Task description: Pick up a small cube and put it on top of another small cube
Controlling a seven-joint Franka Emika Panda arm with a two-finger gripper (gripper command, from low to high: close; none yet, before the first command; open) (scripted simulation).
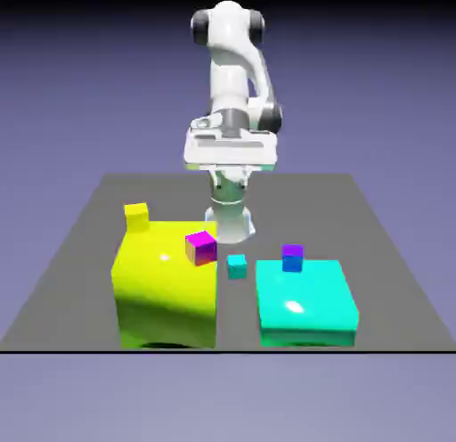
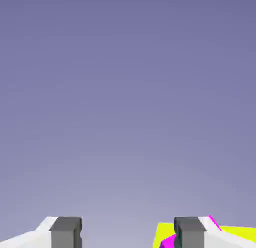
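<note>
Cyan cube [image 1: 236, 266] sits between two big blocks [image 1: 169, 289].

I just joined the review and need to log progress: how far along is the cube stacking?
Nothing looks done yet. The small cyan cube sits on the table between the two big blocks, apart from the small yellow cube at the big yellow-green block's far corner. In hand: nothing; the gripper is open and empty in the hand view, aimed at the backdrop. Left: reach down, grasp the cyan cube, carry it over, set it on the yellow one.

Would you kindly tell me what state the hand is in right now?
Hand: open, with nothing between its fingers; it holds no cube.
</note>
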